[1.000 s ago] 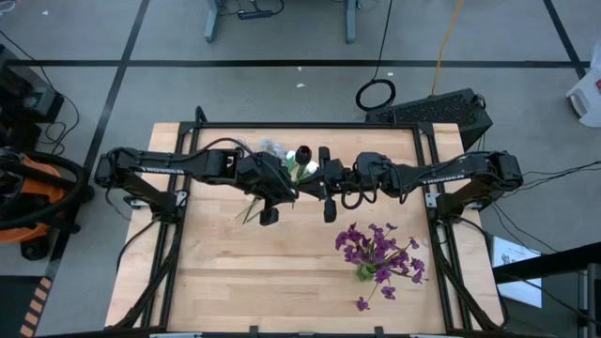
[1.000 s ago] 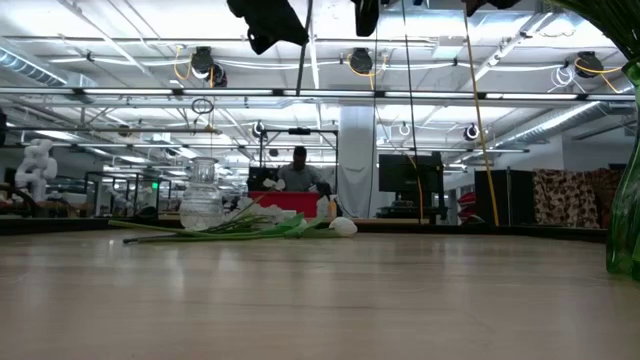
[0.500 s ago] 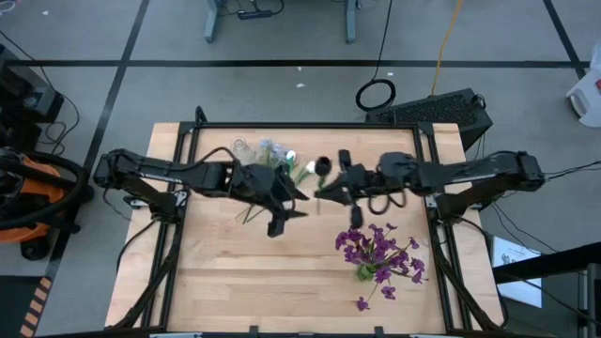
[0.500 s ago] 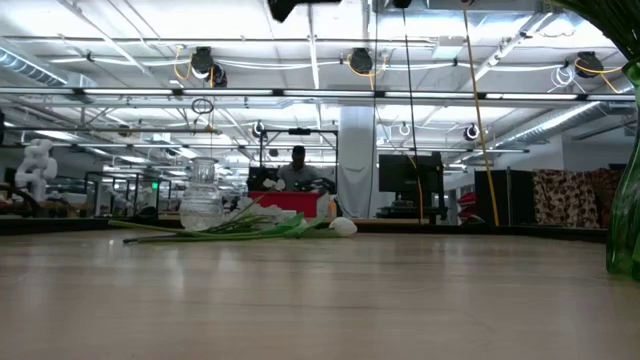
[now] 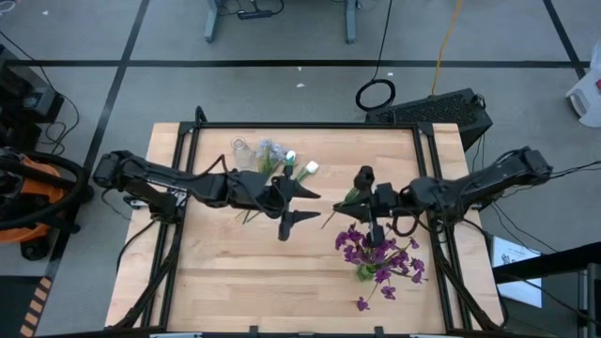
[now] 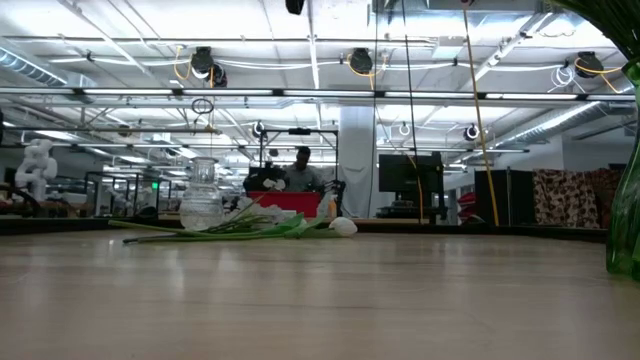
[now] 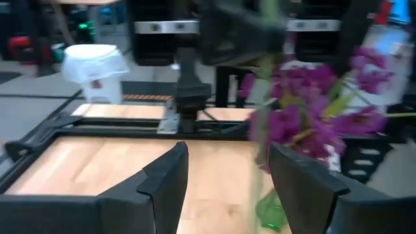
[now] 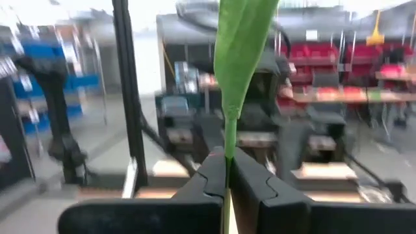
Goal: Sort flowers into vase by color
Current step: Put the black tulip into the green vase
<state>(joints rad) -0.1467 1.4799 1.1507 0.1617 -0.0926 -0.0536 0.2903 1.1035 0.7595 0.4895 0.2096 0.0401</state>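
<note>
My right gripper (image 5: pixel 357 198) is shut on a thin green flower stem (image 5: pixel 336 212), just on the far side of the green glass vase (image 5: pixel 364 272) that holds purple flowers (image 5: pixel 376 249). I cannot see the held stem's bloom. My left gripper (image 5: pixel 304 205) stands open and level at mid table, pointing at the right arm, with nothing between its fingers (image 7: pixel 166 179). More flowers (image 5: pixel 277 161), white buds and pale fluffy clusters, lie flat on the table at the far side, beside a clear glass vase (image 5: pixel 242 148). My right gripper pinches the green stem (image 8: pixel 229 138) between its two fingers. The fingers lie about level and come from the table's right side. A long green leaf (image 8: pixel 244 39) rises out of the fingers. The stem is lifted clear of the table and slants toward its near left.
Black frame rails (image 5: pixel 427 169) run along the table's edges. A purple bloom (image 5: pixel 362 303) in the green vase hangs out toward the front edge. The near left of the table is bare wood (image 5: pixel 235 272). The low view shows the green vase (image 6: pixel 625 220) at its right edge and a person (image 6: pixel 300 175) far behind.
My left gripper has opened and let go of the stem, tipping up to level. My right gripper, still shut on the stem, has carried it toward the table's right and near side, up to the green vase with the purple flowers.
</note>
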